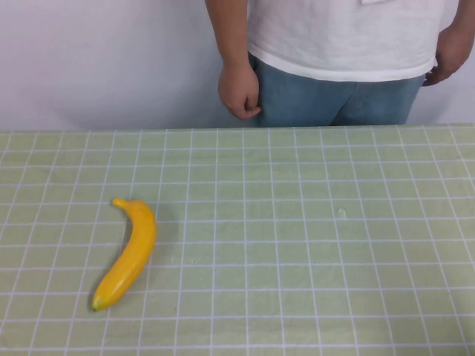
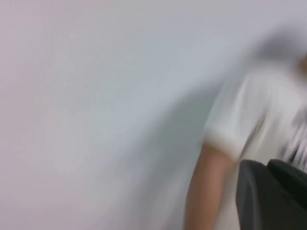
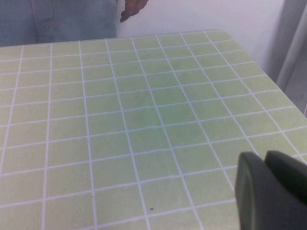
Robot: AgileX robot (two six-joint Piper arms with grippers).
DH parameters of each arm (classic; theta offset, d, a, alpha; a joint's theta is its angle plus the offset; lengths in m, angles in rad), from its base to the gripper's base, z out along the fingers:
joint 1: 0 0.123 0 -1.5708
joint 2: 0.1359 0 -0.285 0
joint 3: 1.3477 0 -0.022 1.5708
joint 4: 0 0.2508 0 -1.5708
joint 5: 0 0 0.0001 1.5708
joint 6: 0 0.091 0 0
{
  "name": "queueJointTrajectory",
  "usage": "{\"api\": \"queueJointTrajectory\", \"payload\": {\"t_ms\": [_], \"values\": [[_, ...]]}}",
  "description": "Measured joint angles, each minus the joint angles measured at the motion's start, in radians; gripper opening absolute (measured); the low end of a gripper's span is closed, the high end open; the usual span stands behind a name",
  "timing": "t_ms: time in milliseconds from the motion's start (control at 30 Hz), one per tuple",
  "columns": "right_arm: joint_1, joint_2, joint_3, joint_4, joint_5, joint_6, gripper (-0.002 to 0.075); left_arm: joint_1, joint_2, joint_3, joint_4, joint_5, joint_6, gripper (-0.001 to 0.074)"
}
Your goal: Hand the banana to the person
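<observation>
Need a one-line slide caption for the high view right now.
Banana lies untouched on the green grid table, the person waiting behind; neither claw in view.

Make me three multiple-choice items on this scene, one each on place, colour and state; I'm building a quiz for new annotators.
1. Where does the banana lie on the table?
A. robot's left
B. centre
C. robot's right

2. What colour is the person's T-shirt?
A. black
B. white
C. red

3. What is the banana's state?
A. held by the left gripper
B. in the person's hand
C. lying untouched

Answers: 1 A, it shows left in the high view. 2 B, white above blue jeans. 3 C, neither the left gripper nor the right gripper is near it.
</observation>
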Motion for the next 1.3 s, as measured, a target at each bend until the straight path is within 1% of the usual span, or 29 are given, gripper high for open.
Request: {"api": "queueJointTrajectory", "payload": {"t_ms": [133, 233, 367, 633, 867, 967, 1067, 1167, 1233, 1300], "values": [[0.000, 0.000, 0.000, 0.000, 0.000, 0.000, -0.0011, 0.000, 0.166, -0.141, 0.004, 0.334, 0.000, 0.0004], [0.000, 0.000, 0.000, 0.000, 0.000, 0.000, -0.0011, 0.000, 0.250, -0.173, 0.027, 0.474, 0.018, 0.0004], [0.000, 0.000, 0.000, 0.000, 0.000, 0.000, -0.0011, 0.000, 0.333, -0.179, 0.017, 0.546, 0.030, 0.0004], [0.000, 0.000, 0.000, 0.000, 0.000, 0.000, -0.0011, 0.000, 0.558, -0.191, -0.103, 0.672, 0.214, 0.0004], [0.000, 0.000, 0.000, 0.000, 0.000, 0.000, -0.0011, 0.000, 0.792, -0.306, -0.121, 0.814, 0.302, 0.0004], [0.000, 0.000, 0.000, 0.000, 0.000, 0.000, -0.0011, 0.000, 0.880, -0.336, -0.161, 0.841, 0.375, 0.0027], [0.000, 0.000, 0.000, 0.000, 0.000, 0.000, -0.0011, 0.000, 0.975, -0.340, -0.234, 0.851, 0.465, 0.0109], [0.000, 0.000, 0.000, 0.000, 0.000, 0.000, -0.0011, 0.000, 1.058, -0.342, -0.275, 0.851, 0.528, 0.0267], [0.000, 0.000, 0.000, 0.000, 0.000, 0.000, -0.0011, 0.000, 1.113, -0.342, -0.276, 0.851, 0.549, 0.0398], [0.000, 0.000, 0.000, 0.000, 0.000, 0.000, -0.0011, -0.009, 1.158, -0.342, -0.271, 0.836, 0.563, 0.0493]]}}
